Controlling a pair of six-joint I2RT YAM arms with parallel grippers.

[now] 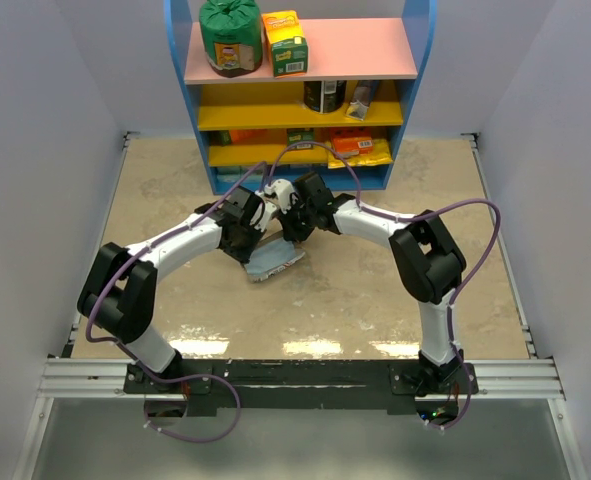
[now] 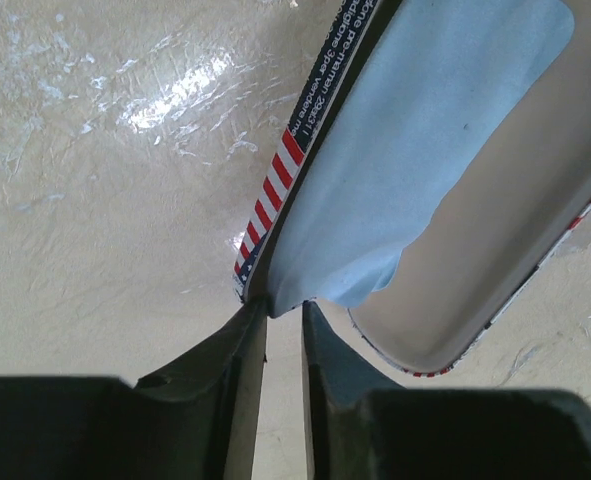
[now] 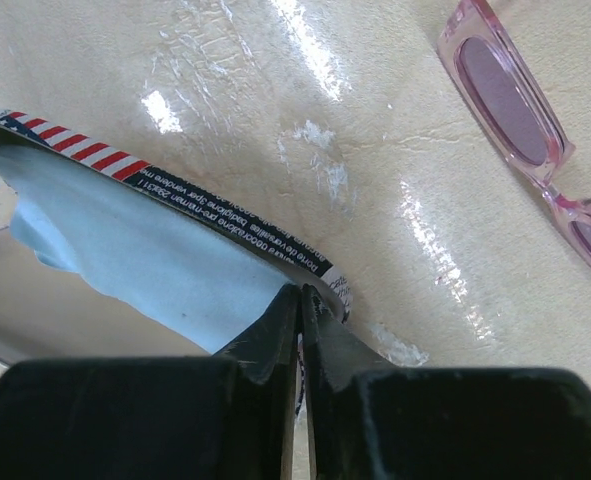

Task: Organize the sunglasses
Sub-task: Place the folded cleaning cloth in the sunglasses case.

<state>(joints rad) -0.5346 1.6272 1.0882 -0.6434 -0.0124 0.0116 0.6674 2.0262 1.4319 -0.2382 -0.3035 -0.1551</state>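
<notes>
The grey-white pouch (image 1: 275,258) with flag print lies mid-table, open between both grippers. My left gripper (image 2: 284,308) is slightly open at one end of its rim (image 2: 273,185), its fingers on either side of a corner of the light blue cloth (image 2: 415,130) that lies inside. My right gripper (image 3: 301,295) is shut on the other end of the lettered rim (image 3: 205,215), with the cloth (image 3: 145,260) just left of it. The sunglasses (image 3: 515,100), pink frame with purple lenses, lie on the table beyond the pouch, apart from it. In the top view both grippers (image 1: 260,225) (image 1: 293,222) meet over the pouch and hide the sunglasses.
A blue shelf unit (image 1: 300,100) with pink and yellow shelves stands at the table's far edge, close behind the grippers, with a green pack (image 1: 230,38) and a yellow box (image 1: 285,42) on top. White walls (image 1: 35,200) close in both sides.
</notes>
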